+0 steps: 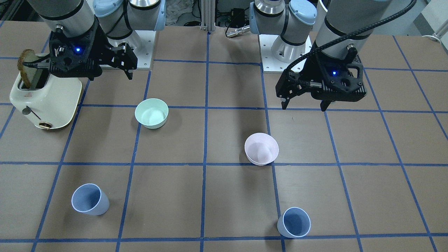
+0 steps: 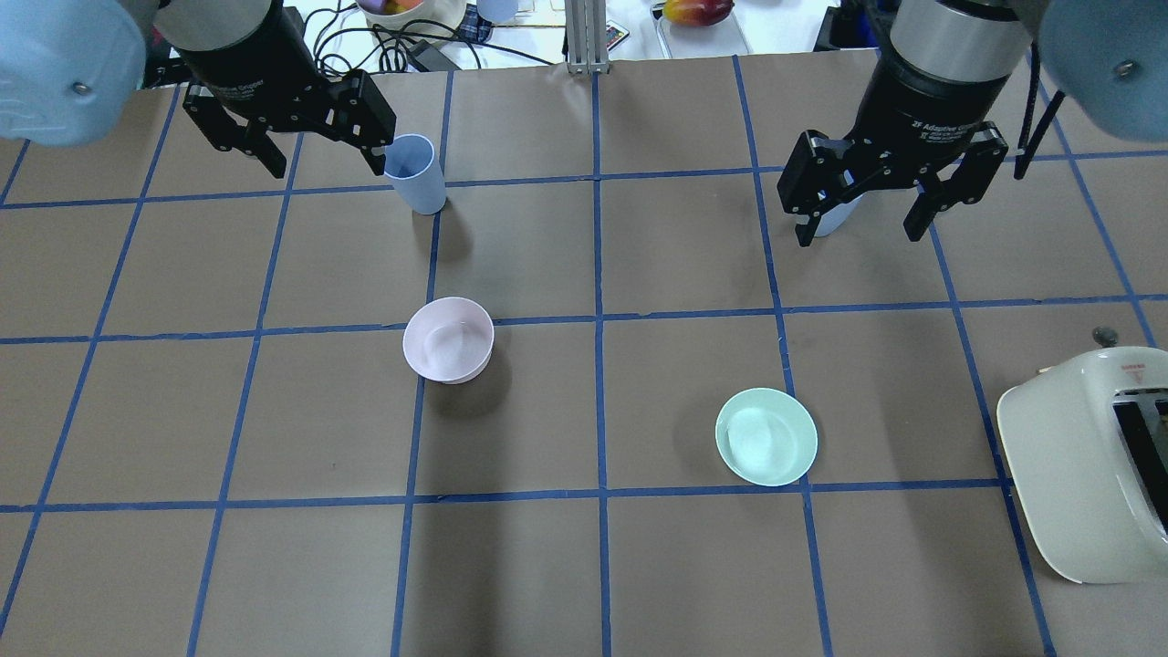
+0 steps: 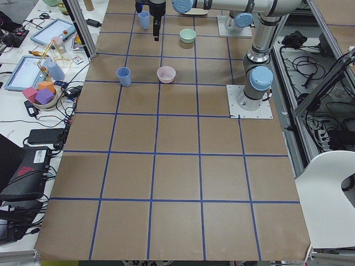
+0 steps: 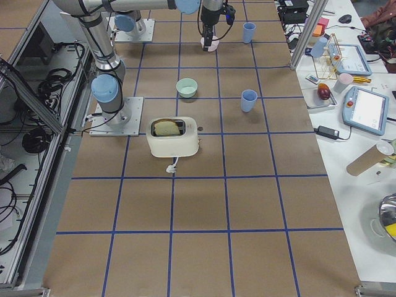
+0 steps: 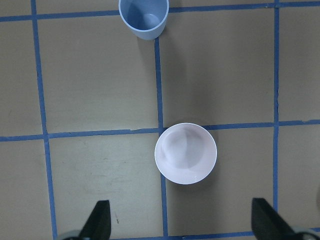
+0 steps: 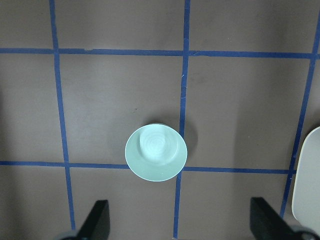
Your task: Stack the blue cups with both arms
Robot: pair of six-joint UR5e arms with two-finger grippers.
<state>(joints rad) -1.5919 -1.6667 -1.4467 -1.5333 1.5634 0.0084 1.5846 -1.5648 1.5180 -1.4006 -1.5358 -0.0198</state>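
Observation:
Two blue cups stand upright and apart on the table. One blue cup (image 2: 415,173) stands on the left side, and it shows at the top edge of the left wrist view (image 5: 144,17). The other blue cup (image 2: 835,217) stands on the right side, mostly hidden behind my right gripper; the front-facing view shows it whole (image 1: 89,199). My left gripper (image 2: 324,164) hangs high above the table, open and empty. My right gripper (image 2: 858,228) also hangs high, open and empty. Neither gripper touches a cup.
A pale pink bowl (image 2: 449,339) sits left of centre, directly under the left wrist camera (image 5: 185,153). A mint green bowl (image 2: 766,436) sits right of centre, under the right wrist camera (image 6: 156,152). A cream toaster (image 2: 1086,465) with toast in it stands at the right edge.

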